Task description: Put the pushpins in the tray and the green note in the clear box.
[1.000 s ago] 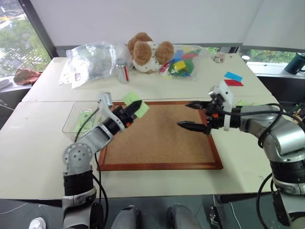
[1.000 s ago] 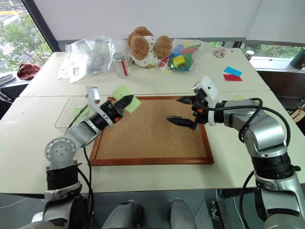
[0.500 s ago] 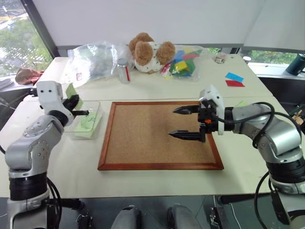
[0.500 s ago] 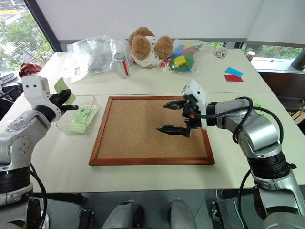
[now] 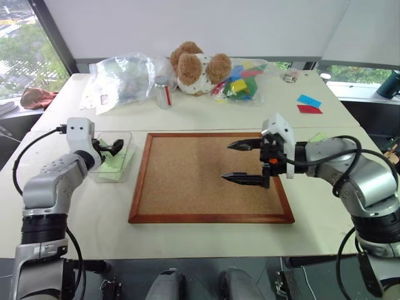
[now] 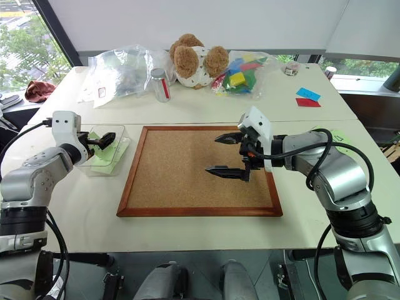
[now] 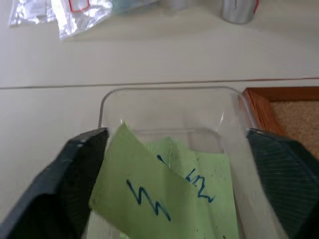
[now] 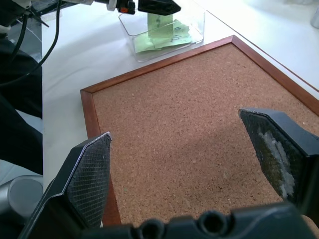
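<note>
Notes of pale green paper lie in the clear box [image 7: 164,107]: at least two, one green note [image 7: 142,199] tilted on top of the other and marked with a blue zigzag. That note sits between the spread fingers of the left gripper [image 5: 114,148], one edge close against one finger [image 7: 75,172]; whether it touches cannot be told. The left gripper is released, jaws wide, poised over the box. The box is one shallow rectangle of transparent plastic with rounded corners, standing just beside the left edge of the single corkboard [image 5: 206,181], a grainy brown panel in a reddish wooden frame. The right gripper [image 5: 245,161] hangs over the corkboard's right half, its two black textured fingers parted and empty. At the table's far side sit one plush bear [image 5: 194,65], a crinkled clear bag [image 5: 122,78] and a bag of coloured blocks [image 5: 240,81].
</note>
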Robot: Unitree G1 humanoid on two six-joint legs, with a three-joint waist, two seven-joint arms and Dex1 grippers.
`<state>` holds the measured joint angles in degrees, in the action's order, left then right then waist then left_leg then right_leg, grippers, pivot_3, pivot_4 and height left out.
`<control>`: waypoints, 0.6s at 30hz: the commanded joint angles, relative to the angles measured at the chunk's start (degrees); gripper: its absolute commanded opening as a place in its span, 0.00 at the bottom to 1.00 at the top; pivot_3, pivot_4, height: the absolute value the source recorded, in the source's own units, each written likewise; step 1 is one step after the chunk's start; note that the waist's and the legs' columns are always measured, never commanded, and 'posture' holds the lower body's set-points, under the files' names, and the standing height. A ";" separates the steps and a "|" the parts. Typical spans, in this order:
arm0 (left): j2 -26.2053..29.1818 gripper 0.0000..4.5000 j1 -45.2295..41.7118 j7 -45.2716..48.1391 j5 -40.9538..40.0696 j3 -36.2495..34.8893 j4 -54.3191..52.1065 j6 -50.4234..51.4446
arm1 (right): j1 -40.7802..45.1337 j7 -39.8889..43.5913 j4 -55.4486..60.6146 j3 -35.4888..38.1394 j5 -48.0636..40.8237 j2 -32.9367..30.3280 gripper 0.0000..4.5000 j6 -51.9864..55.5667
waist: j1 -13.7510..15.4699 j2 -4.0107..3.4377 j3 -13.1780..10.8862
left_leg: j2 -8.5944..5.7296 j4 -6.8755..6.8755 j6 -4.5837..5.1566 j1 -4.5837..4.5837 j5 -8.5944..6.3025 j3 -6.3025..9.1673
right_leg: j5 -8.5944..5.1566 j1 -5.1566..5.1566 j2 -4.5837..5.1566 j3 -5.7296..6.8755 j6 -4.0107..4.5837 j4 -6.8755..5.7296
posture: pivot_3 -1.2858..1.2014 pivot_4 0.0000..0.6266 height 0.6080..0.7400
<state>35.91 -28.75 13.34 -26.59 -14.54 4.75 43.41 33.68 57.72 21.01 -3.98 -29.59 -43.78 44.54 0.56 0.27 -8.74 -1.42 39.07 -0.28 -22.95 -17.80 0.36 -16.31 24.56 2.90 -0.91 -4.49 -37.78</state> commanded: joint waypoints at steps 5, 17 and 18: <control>3.23 0.99 -3.97 2.32 -0.66 -3.53 -6.08 1.11 | 0.37 -0.52 0.17 0.97 0.37 -0.50 1.00 -1.83 | 0.00 0.05 -0.03 | 0.00 0.01 0.01 -0.02 0.00 0.00 | 0.00 0.00 0.00 0.00 0.00 0.00 | 0.52 0.24 1.00; 6.59 0.99 3.21 21.94 -17.35 -1.07 -24.18 12.90 | -3.42 -0.51 -0.49 3.75 0.75 -5.17 1.00 -1.97 | -0.13 0.06 -0.03 | 0.00 0.01 0.01 -0.05 0.00 0.00 | 0.00 0.01 0.01 0.00 0.00 0.02 | 0.52 0.24 1.00; 7.80 0.99 5.58 24.55 -17.76 0.09 -26.33 12.58 | -3.97 -0.76 -0.35 3.83 1.03 -5.63 1.00 -2.07 | -0.29 0.05 -0.04 | 0.00 -0.01 0.01 -0.05 -0.01 0.00 | 0.00 0.02 0.01 0.00 0.00 0.02 | 0.52 0.24 1.00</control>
<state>41.80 -24.61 33.57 -42.61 -15.30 -17.32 56.12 29.49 57.26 19.43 -2.65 -28.73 -48.46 43.29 0.27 0.33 -8.77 -1.42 39.05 -0.28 -22.99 -17.81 0.36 -16.31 24.58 2.92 -0.91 -4.49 -37.76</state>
